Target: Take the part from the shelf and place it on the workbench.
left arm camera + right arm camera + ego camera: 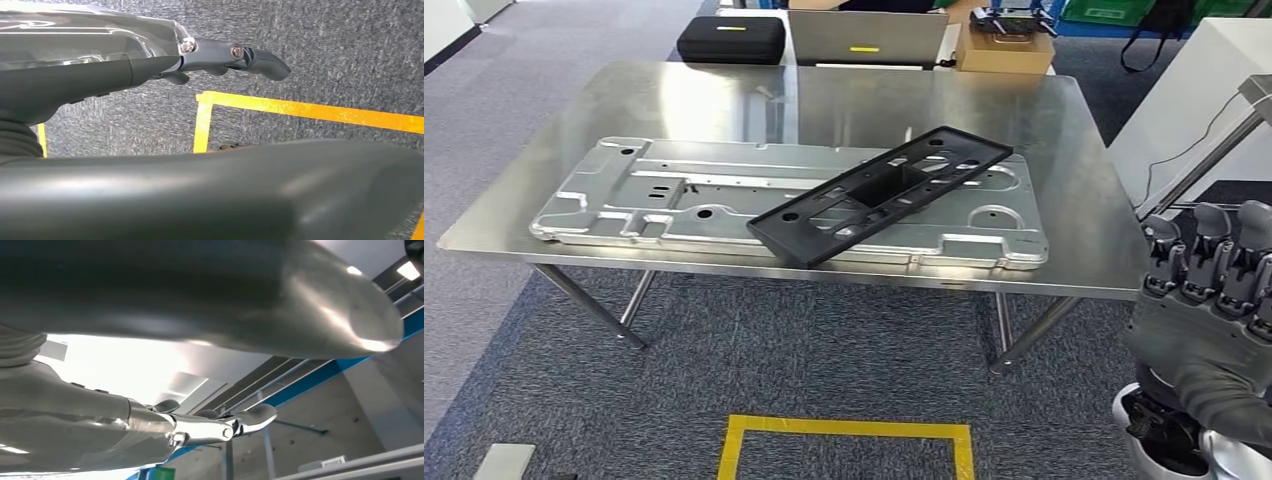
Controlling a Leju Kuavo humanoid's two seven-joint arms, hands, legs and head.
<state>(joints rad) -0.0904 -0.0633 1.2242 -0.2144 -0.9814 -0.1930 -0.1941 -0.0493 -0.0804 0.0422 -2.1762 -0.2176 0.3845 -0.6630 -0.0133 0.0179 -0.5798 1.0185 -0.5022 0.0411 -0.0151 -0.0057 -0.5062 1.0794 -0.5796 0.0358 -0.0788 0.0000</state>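
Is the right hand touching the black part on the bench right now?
Apart. The head view shows the right hand raised beyond the workbench edge, with bare tabletop between it and the black part.

The right hand [1214,290] is dark grey with slim, jointed fingers [1209,235] and a shiny white-silver wrist part below it. The left hand [150,125] has a smooth dark grey thumb, a clear plastic cover, and silver screws on its fingers [235,55].
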